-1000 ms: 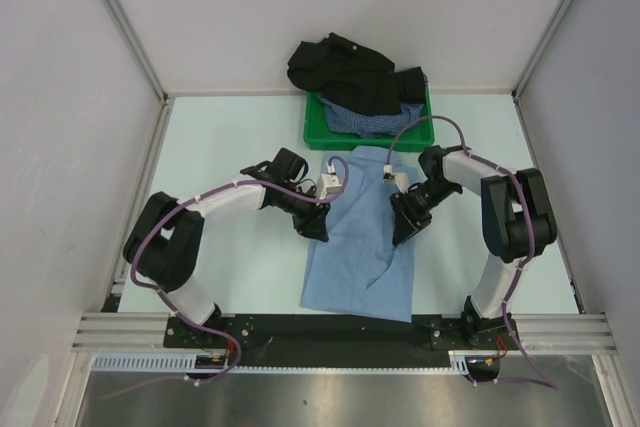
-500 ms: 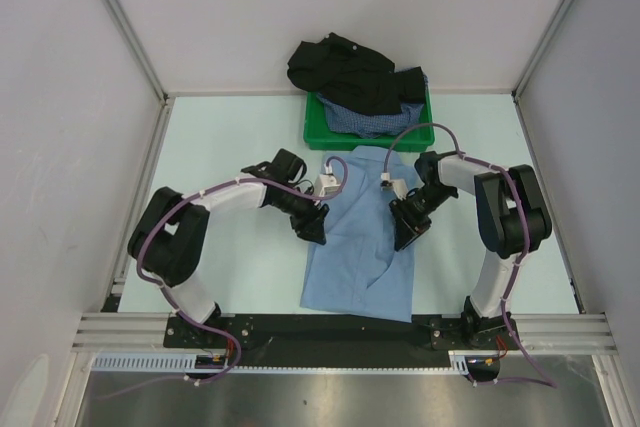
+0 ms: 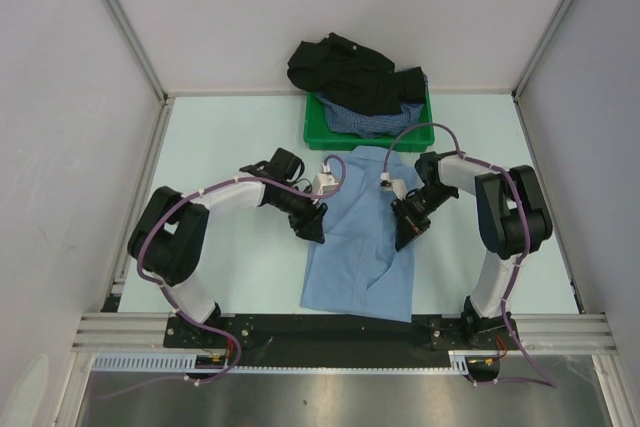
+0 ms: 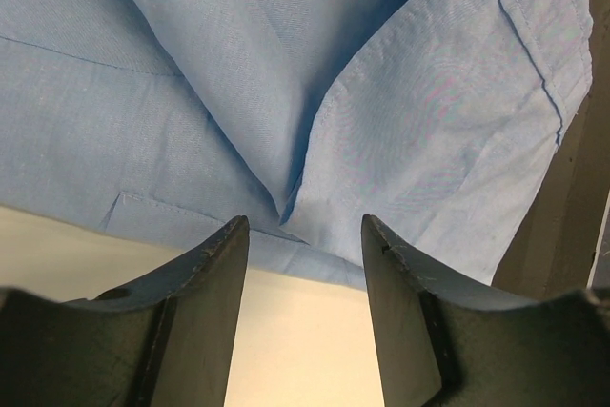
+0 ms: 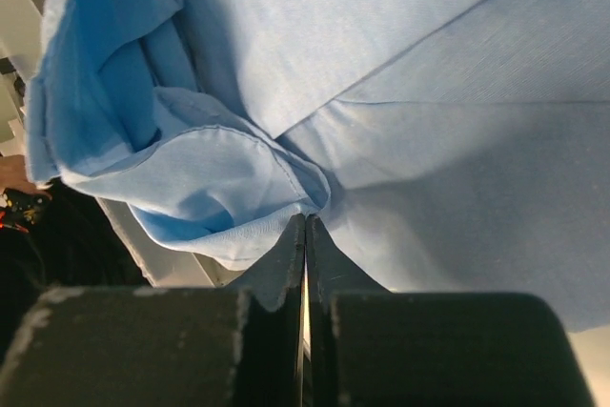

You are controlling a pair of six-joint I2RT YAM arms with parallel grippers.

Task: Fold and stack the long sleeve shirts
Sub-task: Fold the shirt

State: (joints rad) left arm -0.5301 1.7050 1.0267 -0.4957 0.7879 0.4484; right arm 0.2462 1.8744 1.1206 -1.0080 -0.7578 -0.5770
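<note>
The light blue shirt (image 3: 358, 252) lies flat on the table between my arms, partly folded, with its collar toward the tray. My left gripper (image 3: 316, 231) is at its left edge, and in the left wrist view it (image 4: 303, 235) stands open, the hem of the light blue shirt (image 4: 315, 121) just past its fingertips (image 4: 214, 283). At the shirt's right edge my right gripper (image 3: 403, 237) is shut, and in the right wrist view it (image 5: 305, 223) pinches a puckered fold of the light blue shirt (image 5: 400, 83). The black shirt (image 3: 345, 69) and the dark-blue checked shirt (image 3: 362, 121) sit in the tray.
A green plastic tray (image 3: 318, 135) stands at the back centre, with the black shirt hanging over its far rim. Grey walls with metal posts (image 3: 120, 22) close in the left, right and back sides. A black rail (image 3: 330, 329) runs along the near edge.
My right gripper has shut on the fold at the shirt's right edge. The jaws of my left gripper have widened at the left edge. Both arms shifted only slightly.
</note>
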